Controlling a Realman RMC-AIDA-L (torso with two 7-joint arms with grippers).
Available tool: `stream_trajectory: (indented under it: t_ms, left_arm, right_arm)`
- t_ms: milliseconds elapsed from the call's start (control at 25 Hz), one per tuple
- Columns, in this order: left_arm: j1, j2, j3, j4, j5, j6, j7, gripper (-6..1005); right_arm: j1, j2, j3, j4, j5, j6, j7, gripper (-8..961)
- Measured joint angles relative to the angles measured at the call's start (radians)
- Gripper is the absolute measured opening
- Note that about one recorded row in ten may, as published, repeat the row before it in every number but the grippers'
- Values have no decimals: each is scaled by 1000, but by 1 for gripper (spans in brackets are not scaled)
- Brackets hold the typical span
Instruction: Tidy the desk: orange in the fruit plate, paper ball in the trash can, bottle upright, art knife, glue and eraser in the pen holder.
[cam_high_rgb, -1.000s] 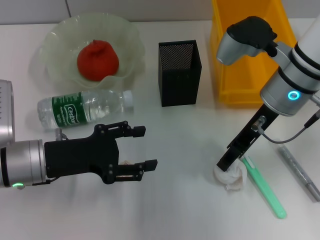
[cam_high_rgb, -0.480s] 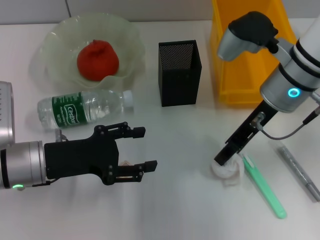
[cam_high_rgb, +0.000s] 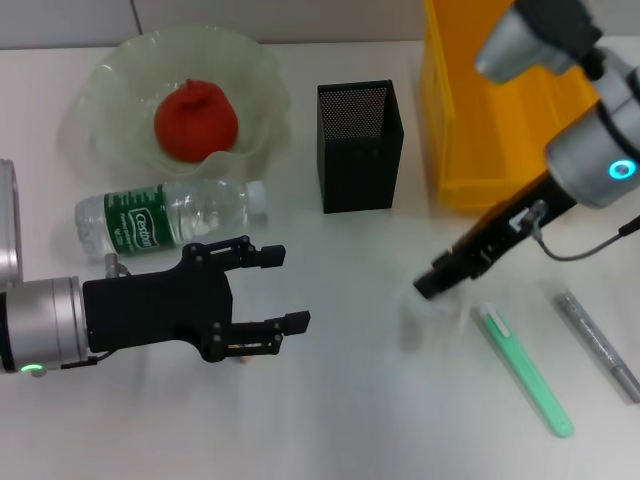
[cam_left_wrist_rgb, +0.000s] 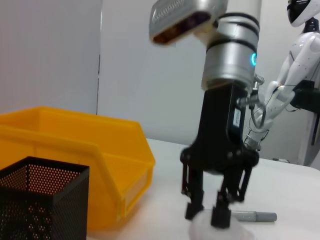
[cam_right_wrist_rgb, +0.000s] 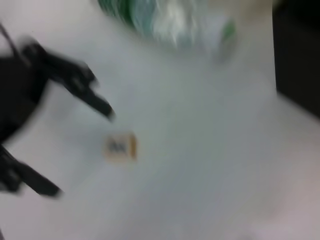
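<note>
My right gripper (cam_high_rgb: 432, 286) is shut on the white paper ball (cam_high_rgb: 428, 303) and holds it just above the desk (cam_high_rgb: 350, 400), left of the art knife; both also show in the left wrist view (cam_left_wrist_rgb: 207, 217), the ball (cam_left_wrist_rgb: 215, 231) under the fingertips. The yellow trash can (cam_high_rgb: 500, 110) stands behind it. My left gripper (cam_high_rgb: 288, 290) is open and empty, low over the desk in front of the lying bottle (cam_high_rgb: 165, 215). The orange (cam_high_rgb: 195, 120) sits in the fruit plate (cam_high_rgb: 110, 80). The tan eraser (cam_right_wrist_rgb: 120, 147) lies by the left gripper. The pen holder (cam_high_rgb: 358, 145) stands mid-desk.
A green art knife (cam_high_rgb: 525, 370) and a grey glue pen (cam_high_rgb: 598, 343) lie side by side at the front right. The trash can (cam_left_wrist_rgb: 75, 150) and pen holder (cam_left_wrist_rgb: 40, 200) stand close together.
My right gripper has risen and moved left and back, carrying the paper ball off the spot beside the green knife. The left gripper has barely shifted.
</note>
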Motion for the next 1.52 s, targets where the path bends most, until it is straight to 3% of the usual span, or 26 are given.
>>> stream_trajectory:
  t_ms: [280,600,720,1080,1520]
  left_arm:
    - [1,-1,0,0,-1,0,1,773]
    - [0,-1,-9,-33,-17,-2,39,772]
    - [-1,-1,-11,-38,-20,-2,40,771]
    - [-6,0,-10,-40,-26,-3,41,770]
    - [-7,0,-12,-40,-28,-14,42,769]
  right_arm:
    - [-167,1,179,-132,242,60,-140,388]
    - [-359,3,247,36,771,335,-502,387]
    - [-371,0,255,133,865,410,-632,393]
    - [-343,4,263,273,946,574,-919,410]
    - [-288,0,257,395,1053,662,-1137,431]
